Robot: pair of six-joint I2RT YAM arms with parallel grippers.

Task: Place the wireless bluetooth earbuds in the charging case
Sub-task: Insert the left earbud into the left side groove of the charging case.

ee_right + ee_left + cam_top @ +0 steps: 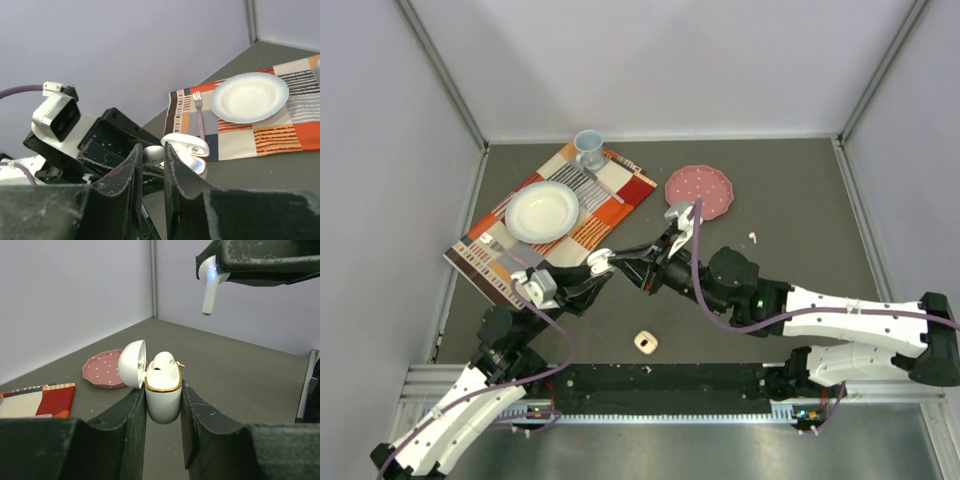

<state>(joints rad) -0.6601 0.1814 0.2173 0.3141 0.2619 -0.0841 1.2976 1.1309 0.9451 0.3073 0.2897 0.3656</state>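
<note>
The counter (800, 200) is a flat, matte, dark grey surface. At its far left lies a rectangular woven placemat (630, 185) in orange, red, white and striped blocks. On it rest a round, glossy white bowl (542, 211), a slim metal fork (199, 112) and, at the far corner, a pale blue cup (588, 148). To the right of the placemat sits a pink scalloped plate (701, 190) with white dots.

My left end effector (163, 407) is clenched on the charging case (163, 395), its black, scuffed fingers pressing both side walls. The case is smooth white plastic with rounded corners and a gold band at the rim. It stands upright, and its domed lid (132, 364) is swung open to the left. The seated earbud (163, 361) shows its rounded head above the rim.

My right end effector (152, 155) grips the held earbud (210, 290) by its head. The stem hangs down, a blue light glows on it, and it sits above and apart from the case.

A second case (645, 343), squarish and pale peach, lies near the arm bases. A loose earbud (753, 238) lies right of the pink plate.
</note>
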